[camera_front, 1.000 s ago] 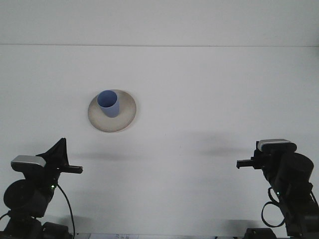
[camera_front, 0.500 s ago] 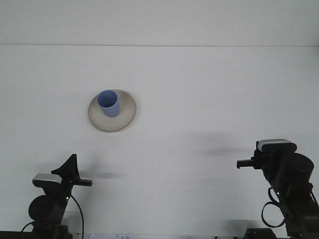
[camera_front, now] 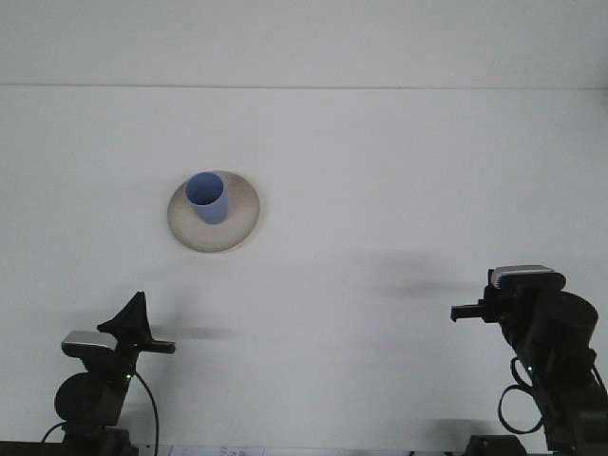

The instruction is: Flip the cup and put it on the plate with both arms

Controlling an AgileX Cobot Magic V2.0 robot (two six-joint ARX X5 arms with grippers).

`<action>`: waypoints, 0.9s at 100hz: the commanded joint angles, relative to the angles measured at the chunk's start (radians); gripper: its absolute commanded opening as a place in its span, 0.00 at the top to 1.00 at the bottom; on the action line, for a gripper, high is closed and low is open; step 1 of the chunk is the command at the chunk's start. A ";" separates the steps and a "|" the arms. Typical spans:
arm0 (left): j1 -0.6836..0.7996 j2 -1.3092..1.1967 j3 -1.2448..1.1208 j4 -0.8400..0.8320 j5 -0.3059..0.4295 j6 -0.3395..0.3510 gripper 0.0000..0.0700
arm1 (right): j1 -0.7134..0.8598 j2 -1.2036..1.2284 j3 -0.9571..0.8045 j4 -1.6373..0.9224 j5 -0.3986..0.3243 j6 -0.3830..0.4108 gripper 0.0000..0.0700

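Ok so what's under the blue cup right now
The blue cup stands upright, mouth open upward, on the beige plate. The plate's rim shows all around; the patch beneath the cup's base is covered.

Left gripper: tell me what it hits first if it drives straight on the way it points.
The left gripper points sideways toward the right arm, low over the bare table. Nothing shows between them; the cup on its plate sits well off that line. Depth is unclear.

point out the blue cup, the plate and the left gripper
blue cup (camera_front: 208,199), front view, outer side wall
plate (camera_front: 242,217), front view, bare right part
left gripper (camera_front: 152,342), front view, between its fingertips
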 commanded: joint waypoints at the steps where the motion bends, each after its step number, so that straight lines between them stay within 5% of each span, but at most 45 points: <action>1: 0.000 -0.002 -0.019 0.015 0.005 0.005 0.98 | 0.000 0.004 0.015 0.014 0.000 0.003 1.00; 90: 0.000 -0.002 -0.019 0.015 0.005 0.003 0.98 | 0.003 -0.048 -0.024 0.044 0.036 0.003 1.00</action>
